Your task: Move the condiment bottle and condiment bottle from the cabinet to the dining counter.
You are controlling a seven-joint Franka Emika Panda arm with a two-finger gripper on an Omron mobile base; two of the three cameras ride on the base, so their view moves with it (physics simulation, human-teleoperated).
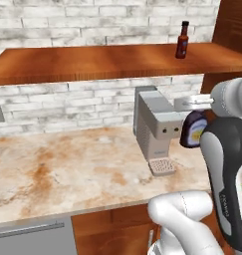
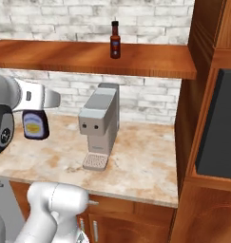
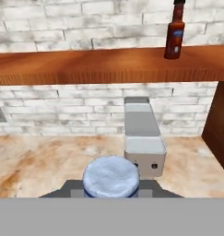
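**A:** Why do we hold this dark blue bottle [image 2: 35, 124] up in the air like that?

**B:** So we can carry it. Our claw [image 1: 198, 102] is squeezed tight on its top end, and the bottle hangs down from it, over the counter [image 1: 67, 169]. It touches nothing else.

**A:** What is that pale round thing [image 3: 111, 177] right in front of the hand camera?

**B:** We think it is the same bottle, seen from its end. It looks smooth and round, like a little drum. The side has a yellow label.

**A:** And the other bottle?

**B:** The red sauce bottle [image 1: 181, 41] still stands upright on the long wooden shelf [image 1: 92, 62], near its right end. It is thin, with a black cap and a long neck. We guess that shelf is the cabinet, so the red one probably goes to the dining counter too.

**A:** What is the gray box under it?

**B:** A coffee machine [image 2: 99, 128]. It is boxy, with two small dots on the front and a little grate tray at the bottom. It sits on speckled stone, by a white brick wall [image 1: 67, 104].
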